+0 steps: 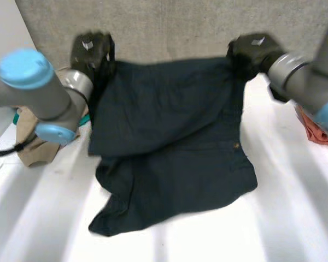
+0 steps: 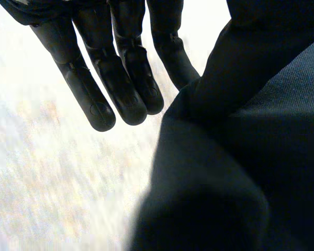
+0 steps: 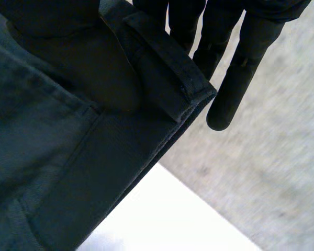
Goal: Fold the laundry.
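Garment [image 1: 169, 147] pinched by left hand [image 1: 91, 50] and right hand [image 1: 255, 50]; head view shows button [image 1: 236, 146].

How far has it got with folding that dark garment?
Early stage. Done: nothing looks folded yet; the dark garment is picked up but rumpled. In hand: the left robot hand and right robot hand each pinch a far corner, holding that edge up while the rest drapes onto the table. Left: laying it flat, folding it, then probably the tan cloth and the orange cloth waiting at the sides.
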Robot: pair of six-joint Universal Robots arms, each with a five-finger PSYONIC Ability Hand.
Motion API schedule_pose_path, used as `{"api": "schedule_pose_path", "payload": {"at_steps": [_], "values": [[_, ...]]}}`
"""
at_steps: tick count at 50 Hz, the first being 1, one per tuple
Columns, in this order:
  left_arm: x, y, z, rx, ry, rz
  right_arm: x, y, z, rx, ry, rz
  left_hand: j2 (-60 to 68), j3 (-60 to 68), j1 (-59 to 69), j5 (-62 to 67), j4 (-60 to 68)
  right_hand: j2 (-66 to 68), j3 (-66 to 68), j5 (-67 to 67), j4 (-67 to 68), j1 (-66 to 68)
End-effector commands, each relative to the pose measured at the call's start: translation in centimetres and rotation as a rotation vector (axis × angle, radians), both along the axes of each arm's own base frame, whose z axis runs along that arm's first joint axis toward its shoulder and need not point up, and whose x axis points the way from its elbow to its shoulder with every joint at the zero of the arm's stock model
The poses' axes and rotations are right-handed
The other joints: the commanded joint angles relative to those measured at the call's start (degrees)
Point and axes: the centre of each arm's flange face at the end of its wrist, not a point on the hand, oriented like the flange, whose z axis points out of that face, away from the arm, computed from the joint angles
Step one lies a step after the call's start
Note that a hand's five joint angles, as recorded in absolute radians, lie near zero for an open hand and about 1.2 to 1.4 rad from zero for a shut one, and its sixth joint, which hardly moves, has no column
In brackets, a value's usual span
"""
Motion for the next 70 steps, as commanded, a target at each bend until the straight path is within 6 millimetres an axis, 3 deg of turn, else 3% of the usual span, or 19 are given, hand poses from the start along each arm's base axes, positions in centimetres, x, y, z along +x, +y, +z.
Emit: {"api": "schedule_pose_path", "payload": {"at_steps": [1, 2, 3, 4, 6, 7, 11, 13, 15, 19, 24, 25, 29, 33, 43, 48, 55, 61, 70], "values": [[-0.6, -3.7, -6.0, 0.024, -0.011, 0.013, 3.6, -4.4, -6.3, -0.112, -0.039, -0.044, 11.36, 11.57, 12.68, 14.63, 11.23, 12.78, 11.98, 11.82, 11.35, 15.59], [-0.6, -4.3, -5.9, 0.001, 0.001, 0.02, 3.7, -5.0, -6.8, -0.133, -0.049, -0.055, 11.36, 11.57, 12.68, 14.63, 11.23, 12.78, 11.98, 11.82, 11.35, 15.59], [-0.5, -4.6, -5.7, -0.009, 0.005, 0.021, 3.9, -5.4, -7.2, -0.154, -0.058, -0.064, 8.38, 8.6, 9.7, 11.66, 8.25, 1.02, 0.22, 0.05, -0.41, 3.83], [-0.3, -4.8, -5.4, -0.018, 0.012, 0.027, 4.4, -5.9, -7.8, -0.192, -0.066, -0.066, -14.3, -14.08, -12.97, -11.02, -14.43, -56.22, -57.02, -57.19, -57.65, -53.41], [0.1, -5.2, -4.7, -0.038, 0.026, 0.042, 4.6, -6.3, -8.1, -0.22, -0.076, -0.078, -58.64, -58.43, -57.32, -55.37, -58.77, -57.22, -58.02, -58.18, -58.65, -54.41], [0.1, -5.3, -4.4, -0.047, 0.032, 0.045, 4.5, -6.6, -8.0, -0.23, -0.082, -0.086, -53.61, -53.39, -52.28, -50.33, -53.74, -57.22, -58.02, -58.18, -58.65, -54.41], [0.0, -4.7, -1.6, -0.099, 0.057, 0.062, 4.0, -6.6, -6.1, -0.263, -0.099, -0.139, -58.26, -58.05, -56.94, -54.99, -58.39, -57.22, -58.02, -58.18, -58.65, -54.41], [0.2, -4.0, -0.7, -0.1, 0.058, 0.067, 3.5, -5.9, -3.5, -0.27, -0.1, -0.162, -58.43, -58.21, -57.11, -55.15, -58.56, -57.22, -58.02, -58.18, -58.65, -54.41], [0.4, -2.4, 1.6, -0.106, 0.058, 0.058, 2.8, -4.7, -1.7, -0.239, -0.081, -0.166, -58.26, -58.05, -56.94, -54.99, -58.39, -57.22, -58.02, -58.18, -58.65, -54.41], [1.3, 1.4, 4.7, -0.094, 0.049, 0.046, 1.8, -2.2, -0.2, -0.16, 0.011, -0.141, -58.09, -57.88, -56.77, -54.82, -58.22, -57.22, -58.02, -58.18, -58.65, -54.41], [1.8, 7.3, 6.0, -0.04, 0.023, 0.008, 0.2, 1.3, -1.2, -0.032, 0.208, -0.081, -55.57, -55.35, -54.25, -52.29, -55.7, -57.22, -58.02, -58.18, -58.65, -54.41], [1.7, 9.6, 6.0, -0.016, 0.007, -0.012, -0.1, 1.9, -1.7, -0.006, 0.246, -0.066, -54.9, -54.69, -53.58, -51.63, -55.03, -57.22, -58.02, -58.18, -58.65, -54.41], [2.0, 15.3, 4.8, 0.067, -0.074, -0.062, -1.3, 5.2, -3.2, 0.082, 0.391, 0.022, -54.56, -54.35, -53.24, -51.28, -54.69, -57.22, -58.02, -58.18, -58.65, -54.41], [3.3, 19.9, 2.5, 0.171, -0.209, -0.086, -3.0, 7.6, -5.3, 0.177, 0.474, 0.083, -50.54, -50.32, -49.22, -47.26, -50.67, -52.61, -53.41, -53.58, -54.05, -49.81], [5.7, 28.6, -5.5, 0.515, -0.518, -0.194, -6.4, 13.0, -10.1, 0.387, 0.519, 0.227, -31.52, -31.31, -30.2, -28.25, -31.65, -23.21, -24.01, -24.18, -24.64, -20.4], [6.6, 28.2, -7.4, 0.579, -0.529, -0.164, -6.9, 14.1, -11.7, 0.405, 0.489, 0.26, -32.18, -31.97, -30.86, -28.91, -32.31, -22.31, -23.11, -23.28, -23.75, -19.51], [7.6, 24.9, -8.9, 0.571, -0.488, -0.068, -6.8, 13.4, -13.6, 0.273, 0.465, 0.22, -38.57, -38.35, -37.25, -35.29, -38.7, -29.87, -30.67, -30.83, -31.3, -27.06], [7.4, 23.8, -10.5, 0.598, -0.501, -0.057, -6.6, 12.5, -14.1, 0.189, 0.424, 0.183, -44.3, -44.08, -42.98, -41.02, -44.43, -34.76, -35.56, -35.73, -36.19, -31.95], [6.8, 22.3, -10.8, 0.514, -0.466, -0.042, -6.1, 11.6, -14.4, 0.111, 0.39, 0.153, -43.29, -43.07, -41.97, -40.01, -43.42, -34.42, -35.22, -35.39, -35.86, -31.62]]}}
